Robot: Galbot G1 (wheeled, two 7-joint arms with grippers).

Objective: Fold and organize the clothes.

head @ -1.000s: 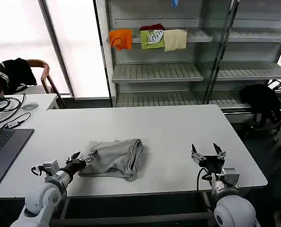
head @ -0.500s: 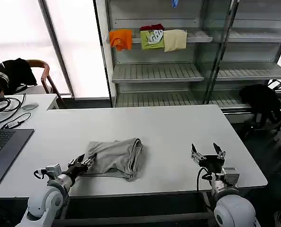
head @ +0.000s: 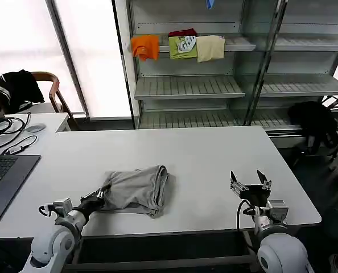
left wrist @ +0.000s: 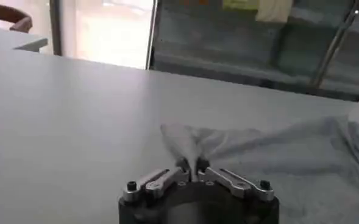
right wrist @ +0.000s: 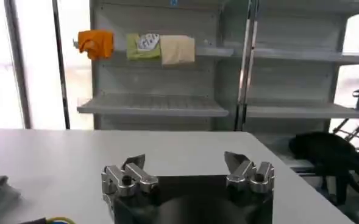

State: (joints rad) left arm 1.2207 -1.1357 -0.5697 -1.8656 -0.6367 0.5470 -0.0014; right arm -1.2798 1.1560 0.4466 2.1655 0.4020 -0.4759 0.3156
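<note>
1. The left gripper (head: 98,197) sits low at the table's (head: 214,153) near-left edge, its fingers (left wrist: 183,165) pinched together on a corner of the shirt.
2. The light grey shirt (head: 136,190) lies bunched, roughly folded, left of the table's centre.
3. The right gripper (head: 249,181) rests at the near-right edge, fingers (right wrist: 134,162) spread wide, holding nothing.

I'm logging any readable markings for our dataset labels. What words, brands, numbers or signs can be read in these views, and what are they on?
None can be read.
Green garment on the shelf: a pale print, too blurred to read.
Grey shirt on the table, pinched by the left gripper: no print showing.
Laptop: key legends too small.
Right gripper: unmarked.
</note>
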